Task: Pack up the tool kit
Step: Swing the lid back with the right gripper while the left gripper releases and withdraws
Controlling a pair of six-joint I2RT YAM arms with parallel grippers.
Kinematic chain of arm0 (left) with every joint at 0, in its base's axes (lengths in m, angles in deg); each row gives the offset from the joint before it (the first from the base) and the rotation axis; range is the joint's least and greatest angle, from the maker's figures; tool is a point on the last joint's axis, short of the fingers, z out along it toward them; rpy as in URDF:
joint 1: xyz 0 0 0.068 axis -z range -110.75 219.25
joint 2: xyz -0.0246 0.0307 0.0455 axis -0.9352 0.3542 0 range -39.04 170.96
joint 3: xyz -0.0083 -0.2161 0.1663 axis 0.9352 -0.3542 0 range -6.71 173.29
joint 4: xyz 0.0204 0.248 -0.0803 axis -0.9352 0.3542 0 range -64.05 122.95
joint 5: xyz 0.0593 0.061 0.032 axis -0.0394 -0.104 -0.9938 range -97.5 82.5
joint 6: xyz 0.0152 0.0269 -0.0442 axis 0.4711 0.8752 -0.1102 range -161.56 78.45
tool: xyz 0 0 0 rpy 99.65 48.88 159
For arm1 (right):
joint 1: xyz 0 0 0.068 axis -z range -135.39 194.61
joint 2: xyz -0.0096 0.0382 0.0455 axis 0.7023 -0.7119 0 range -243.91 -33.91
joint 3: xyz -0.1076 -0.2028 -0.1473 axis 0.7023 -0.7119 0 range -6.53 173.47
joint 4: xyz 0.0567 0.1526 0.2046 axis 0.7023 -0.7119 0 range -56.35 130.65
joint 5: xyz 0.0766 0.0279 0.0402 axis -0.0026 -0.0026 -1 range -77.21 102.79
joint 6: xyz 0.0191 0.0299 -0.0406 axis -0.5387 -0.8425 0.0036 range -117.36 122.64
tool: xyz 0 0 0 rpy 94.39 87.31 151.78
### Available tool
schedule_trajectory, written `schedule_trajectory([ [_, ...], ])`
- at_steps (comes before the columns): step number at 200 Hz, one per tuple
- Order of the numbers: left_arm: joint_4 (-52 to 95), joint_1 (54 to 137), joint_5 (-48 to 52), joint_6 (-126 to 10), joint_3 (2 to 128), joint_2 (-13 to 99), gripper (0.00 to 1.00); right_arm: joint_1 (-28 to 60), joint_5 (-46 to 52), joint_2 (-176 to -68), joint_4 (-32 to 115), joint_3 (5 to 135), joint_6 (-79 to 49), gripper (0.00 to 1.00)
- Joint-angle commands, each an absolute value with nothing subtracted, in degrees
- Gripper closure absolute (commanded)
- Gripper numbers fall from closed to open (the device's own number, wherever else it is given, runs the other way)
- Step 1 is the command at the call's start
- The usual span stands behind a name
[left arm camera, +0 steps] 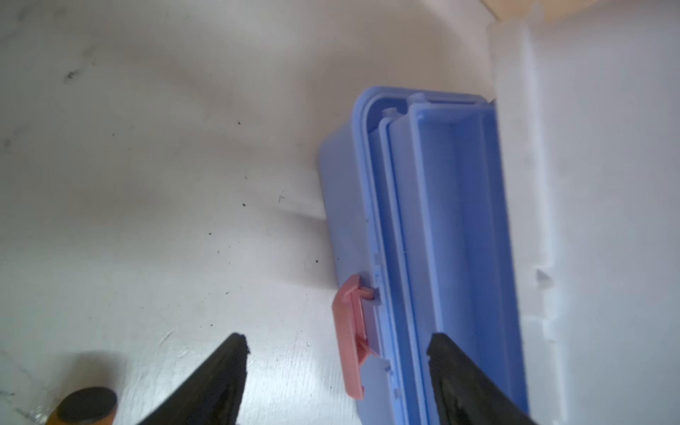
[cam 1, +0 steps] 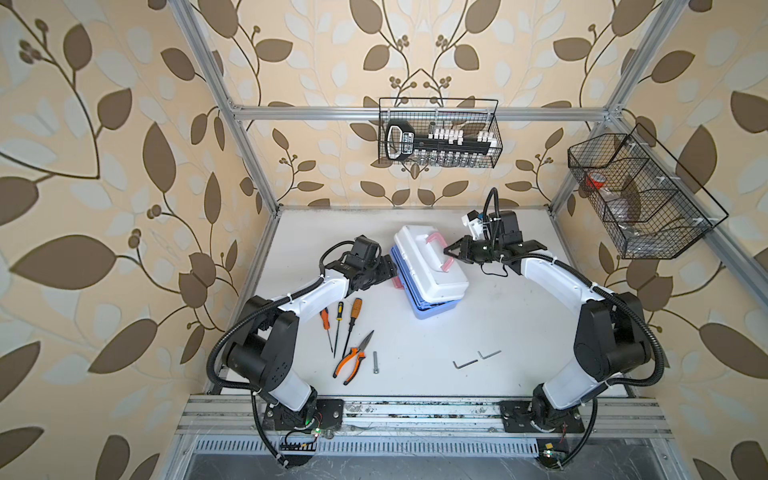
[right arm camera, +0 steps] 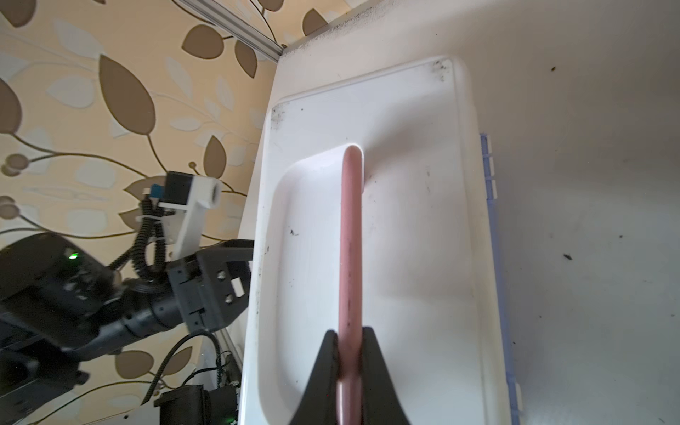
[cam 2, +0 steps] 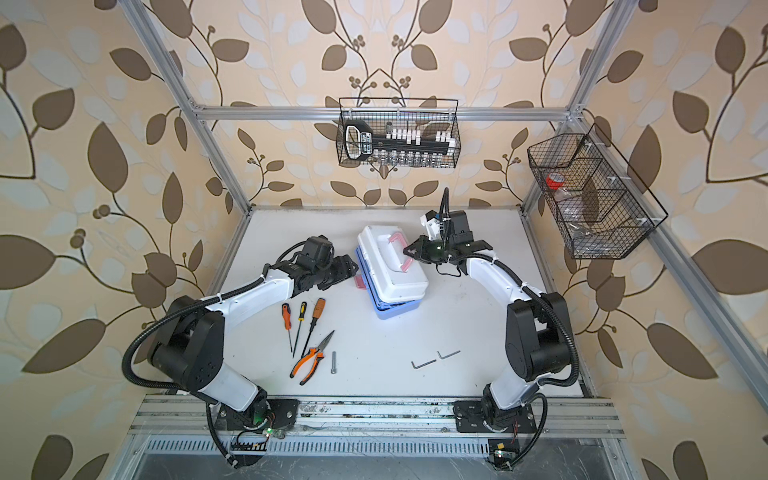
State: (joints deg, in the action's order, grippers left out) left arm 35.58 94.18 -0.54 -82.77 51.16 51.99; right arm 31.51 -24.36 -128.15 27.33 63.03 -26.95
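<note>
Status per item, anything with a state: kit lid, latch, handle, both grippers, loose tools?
tool kit lid: ajar, one long side lifted off the base
latch: unhooked, hanging from the base
handle: stood up, pinched
right gripper: shut on the handle
left gripper: open, empty, by the latch
screwdrivers, pliers, bolt, hex keys: loose on the table, unpacked

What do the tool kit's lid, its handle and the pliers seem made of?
Lid: white moulded plastic, smooth, faintly glossy, rounded corners. Handle: pink plastic, moulded bar. Pliers: grey metal jaws, orange-and-black grips, probably rubbery plastic; too small to confirm.
</note>
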Motion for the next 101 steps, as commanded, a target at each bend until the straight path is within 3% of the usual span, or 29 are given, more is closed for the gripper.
schedule_trajectory([
  [1, 30.95, 94.30, 0.93, -83.39, 50.89, 51.82, 0.20, 32.30, -30.05, -127.21, 31.99, 62.30, -29.19, 0.90],
  [101, 28.37, 94.74, 1.91, -84.02, 52.21, 57.98, 0.21, 33.70, -30.84, -127.88, 33.04, 62.24, -30.20, 0.90],
])
